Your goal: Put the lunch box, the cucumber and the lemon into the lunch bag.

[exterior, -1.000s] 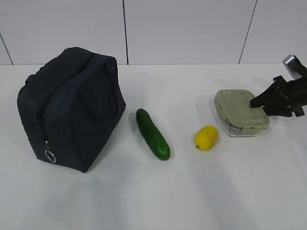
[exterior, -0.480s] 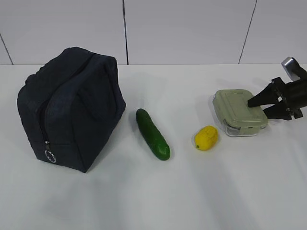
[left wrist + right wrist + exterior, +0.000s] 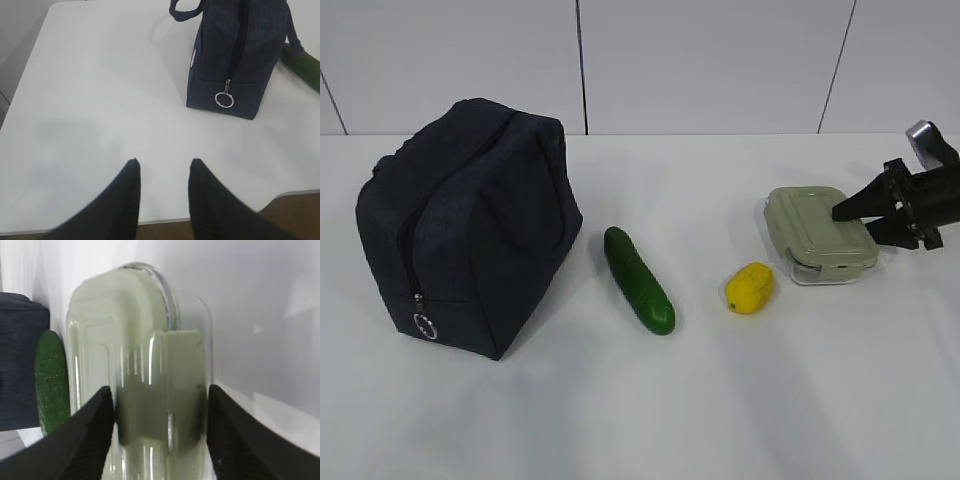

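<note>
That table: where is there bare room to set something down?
The whole front strip of the table is bare, below the lunch bag, cucumber and lemon. So is the back strip behind the cucumber. It is crowded on the right, where the right end effector straddles the lunch box.
</note>
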